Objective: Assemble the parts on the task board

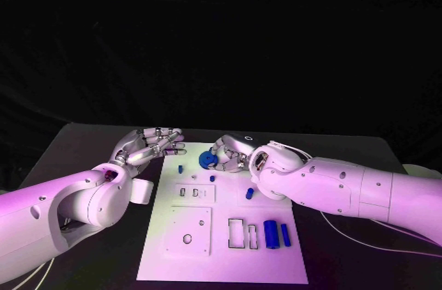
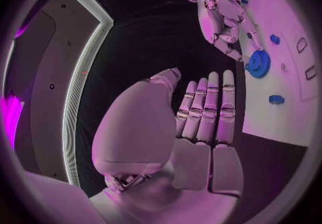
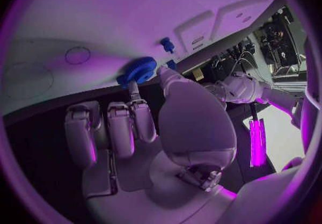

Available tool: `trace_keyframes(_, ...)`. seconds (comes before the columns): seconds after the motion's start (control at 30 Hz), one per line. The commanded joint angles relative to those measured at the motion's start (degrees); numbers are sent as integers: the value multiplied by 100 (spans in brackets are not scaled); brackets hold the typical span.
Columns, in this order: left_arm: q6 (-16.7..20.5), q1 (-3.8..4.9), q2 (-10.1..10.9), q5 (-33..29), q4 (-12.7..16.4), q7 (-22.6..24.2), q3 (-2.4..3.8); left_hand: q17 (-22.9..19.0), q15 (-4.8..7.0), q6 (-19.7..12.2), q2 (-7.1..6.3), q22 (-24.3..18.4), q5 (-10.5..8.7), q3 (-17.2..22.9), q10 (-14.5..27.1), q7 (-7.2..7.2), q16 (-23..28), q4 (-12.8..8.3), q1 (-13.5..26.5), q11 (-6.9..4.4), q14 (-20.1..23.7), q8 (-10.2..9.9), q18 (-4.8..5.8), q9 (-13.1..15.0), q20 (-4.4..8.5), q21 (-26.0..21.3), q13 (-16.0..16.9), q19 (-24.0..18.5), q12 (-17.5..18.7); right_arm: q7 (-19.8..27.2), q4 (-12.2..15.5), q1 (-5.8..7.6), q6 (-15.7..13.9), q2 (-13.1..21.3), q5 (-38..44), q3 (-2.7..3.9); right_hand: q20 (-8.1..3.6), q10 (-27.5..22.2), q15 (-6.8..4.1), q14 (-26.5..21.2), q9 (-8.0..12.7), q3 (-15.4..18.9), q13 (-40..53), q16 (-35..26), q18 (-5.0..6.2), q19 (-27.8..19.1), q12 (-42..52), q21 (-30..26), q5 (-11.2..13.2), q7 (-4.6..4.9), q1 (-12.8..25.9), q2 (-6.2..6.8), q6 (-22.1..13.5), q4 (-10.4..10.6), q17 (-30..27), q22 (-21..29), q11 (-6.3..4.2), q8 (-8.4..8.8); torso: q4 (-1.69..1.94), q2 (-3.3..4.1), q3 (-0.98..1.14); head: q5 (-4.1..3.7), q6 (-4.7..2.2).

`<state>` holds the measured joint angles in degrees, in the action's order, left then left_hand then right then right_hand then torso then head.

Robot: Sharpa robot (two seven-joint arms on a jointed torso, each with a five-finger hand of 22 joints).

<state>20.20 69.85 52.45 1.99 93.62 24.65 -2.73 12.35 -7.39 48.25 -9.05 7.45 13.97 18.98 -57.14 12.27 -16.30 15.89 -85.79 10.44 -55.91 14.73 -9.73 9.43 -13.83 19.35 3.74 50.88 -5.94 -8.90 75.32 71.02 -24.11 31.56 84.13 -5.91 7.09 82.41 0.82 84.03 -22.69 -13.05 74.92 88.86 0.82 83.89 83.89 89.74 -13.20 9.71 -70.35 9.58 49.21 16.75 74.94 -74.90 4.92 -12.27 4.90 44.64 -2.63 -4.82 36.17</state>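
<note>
Item 1, left hand point(image 1: 149, 146): released, fingers straight and side by side, holding nothing; I have it hovering over the black surface point(image 1: 83, 149) just off the far left corner of the task board point(image 1: 221, 264).

Item 2, task board: white plate mid-surface, with recessed plates and slots.

Item 3, small blue pegs: one point(image 1: 181, 169) near the board's far left edge, one point(image 1: 212, 177) nearer the middle, one point(image 1: 250, 192) further right.

Item 4, blue gear-like disc point(image 1: 210, 158): at the board's far edge, toward the middle. My right hand point(image 1: 232, 154) is on it; in the right wrist view a fingertip point(image 3: 136, 95) and the thumb meet the disc point(image 3: 139, 69) at its rim, so I read it as grasped, though only lightly.

Item 5, blue cylinder point(image 1: 271, 234) and slimmer blue pin point(image 1: 285, 235): lying side by side toward the near right of the board.

Risk, my judgement: the pinch sits on the disc's rim, so it could tilt or slip free as I seat it. The left hand is near enough to the right to collide if I bring it in.
</note>
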Motion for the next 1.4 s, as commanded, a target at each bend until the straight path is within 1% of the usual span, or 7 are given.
trace_keyframes(0.03,-78,10,-3,1,14,20,5,6,-48,18,-20,-5,-40,39,-21,126,18,-10,16,7,2,-26,-75,-5,1,-3,-5,29,24,-110,47,-17,148,42,66,-12,8,50,13,513,-2,33,666,18,-82,611,26,26,-35,-8,29,-28,44,-15,1104,-1510,9,-25,3,3,2,7,3)
trace_keyframes(0.37,-78,10,2,1,13,20,5,6,-48,18,-20,-5,-40,39,-21,126,18,-10,16,7,2,-26,-75,-5,1,-3,-5,29,24,-165,122,-15,193,139,88,-11,3,63,8,513,-10,35,680,19,-82,611,36,26,-26,-20,41,-38,79,-19,1104,-1510,0,-39,-8,2,0,8,6)
trace_keyframes(0.53,-78,10,3,1,11,21,5,6,-48,18,-20,-5,-40,39,-21,126,18,-10,16,7,2,-26,-75,-5,1,-3,-5,29,24,-178,152,-14,179,163,92,-11,2,67,6,513,-12,36,683,18,-82,611,38,26,-24,-22,46,-39,89,-18,1103,-1510,-3,-43,2,-1,-2,1,10)
trace_keyframes(0.9,-73,10,7,1,7,28,5,6,-48,18,-20,-5,-40,39,-21,126,18,-10,16,7,2,-26,-75,-5,1,-3,-5,29,24,-36,302,12,-251,267,41,-3,-7,85,0,518,1,26,701,24,-82,611,51,26,-49,-12,36,-56,38,-32,1124,-1510,-1,2,-5,-1,-5,5,3)
trace_keyframes(1.17,-70,10,5,1,6,33,5,6,-48,18,-20,-5,-40,39,-21,126,18,-10,16,7,2,-26,-75,-5,1,-3,-5,29,24,-14,360,48,-294,289,24,4,-7,91,1,518,3,24,707,25,-82,611,55,26,-51,-10,33,-57,30,-33,1127,-1510,1,10,11,-3,-9,-7,-13)
trace_keyframes(1.3,-72,10,1,1,-1,33,5,6,-48,18,-20,-5,-40,39,-21,126,18,-10,16,7,2,-26,-75,-5,1,-3,-5,29,24,28,428,75,-404,424,-48,12,-8,89,2,517,2,15,705,23,-82,611,53,26,-48,-12,13,-60,35,-44,1121,-1510,1,11,15,-11,-8,-27,-27)
trace_keyframes(1.4,-76,10,3,1,-9,34,5,6,-48,18,-20,-5,-40,39,-21,126,18,-10,16,7,2,-26,-75,-5,1,-3,-5,29,24,344,527,149,-504,671,-455,21,-13,69,-2,510,2,-156,683,15,-82,611,32,26,29,-9,-311,-86,55,-194,1089,-1510,-2,42,-8,-23,-6,-37,-39)
